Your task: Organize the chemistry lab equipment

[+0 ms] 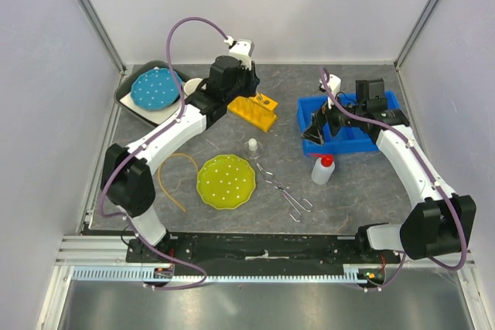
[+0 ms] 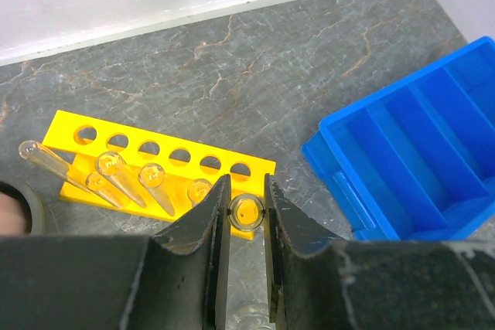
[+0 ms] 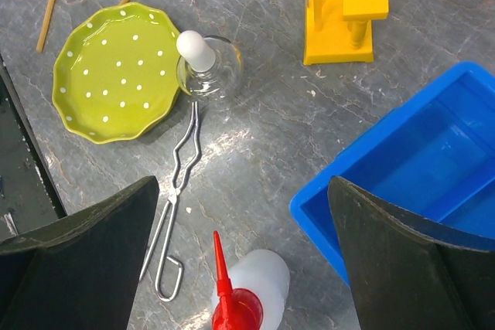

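The yellow test-tube rack (image 2: pixel 155 152) is a raised plastic stand lying near the middle of the table's (image 1: pixel 348 199) far edge. It carries 2 rows of round holes; the row toward the far edge shows 6 open holes. Several thin clear tubes (image 2: pixel 155 185) stand tilted in the other row, mouths up. The left gripper (image 2: pixel 246 214) is closed onto 1 further clear tube (image 2: pixel 246 210) at the end of that row nearest the blue bin (image 2: pixel 410 152). The tube's round mouth is pinched between the 2 dark fingers (image 2: pixel 209 245). The bin is moulded blue plastic, placed toward the far-right corner and well apart from the rack. Straight internal walls split it into long compartments, and only bare blue floor shows in those visible. The right gripper (image 1: pixel 317 130) hangs over the bin's left end with its jaws spread wide and nothing between them. The white red-capped squeeze bottle (image 1: pixel 322 169) stands upright just beside the bin's near-left corner. The small clear white-capped flask (image 3: pixel 207 67) is round-bodied glass and sits at the centre of the table. The metal tongs (image 3: pixel 178 191) are thin bent wire; their tips reach the flask and they run toward the near edge. The dotted yellow-green plate (image 1: pixel 225 182), scallop-rimmed, lies just beside the flask. A dotted blue plate (image 1: pixel 155 89) rests in a tray (image 1: pixel 124 98) at the far-left corner.
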### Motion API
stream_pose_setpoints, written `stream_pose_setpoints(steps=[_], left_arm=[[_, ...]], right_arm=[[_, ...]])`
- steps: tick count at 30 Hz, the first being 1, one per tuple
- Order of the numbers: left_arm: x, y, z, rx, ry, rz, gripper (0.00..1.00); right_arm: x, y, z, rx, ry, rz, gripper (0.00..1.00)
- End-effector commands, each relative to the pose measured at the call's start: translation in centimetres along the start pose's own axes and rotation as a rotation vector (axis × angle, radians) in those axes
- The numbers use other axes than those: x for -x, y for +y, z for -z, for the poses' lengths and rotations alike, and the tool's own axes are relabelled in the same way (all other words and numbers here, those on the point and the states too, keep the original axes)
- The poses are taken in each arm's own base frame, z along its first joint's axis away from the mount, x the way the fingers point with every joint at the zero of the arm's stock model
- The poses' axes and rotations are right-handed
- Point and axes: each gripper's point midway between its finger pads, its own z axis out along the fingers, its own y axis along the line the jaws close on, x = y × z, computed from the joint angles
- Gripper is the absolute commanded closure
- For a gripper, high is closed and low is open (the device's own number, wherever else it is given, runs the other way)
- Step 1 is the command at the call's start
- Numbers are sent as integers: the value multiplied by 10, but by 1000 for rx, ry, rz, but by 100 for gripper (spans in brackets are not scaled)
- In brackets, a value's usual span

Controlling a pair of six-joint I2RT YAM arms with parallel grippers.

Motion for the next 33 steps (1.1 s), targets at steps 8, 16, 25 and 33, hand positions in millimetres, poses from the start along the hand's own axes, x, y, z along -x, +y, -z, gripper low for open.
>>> stream_pose_setpoints(steps=[8, 16, 25, 33], left_arm=[[1, -10, -26, 25, -11, -182, 98], [-19, -13, -38, 38, 29, -234, 98], [-20, -21, -37, 46, 26, -305, 97], [0, -29, -23, 46, -12, -311, 97]], right_arm=[[13, 1, 8, 0, -67, 42, 2], [11, 0, 9, 0, -68, 38, 2], [10, 1, 8, 3, -69, 38, 2], [7, 2, 10, -2, -75, 42, 2]])
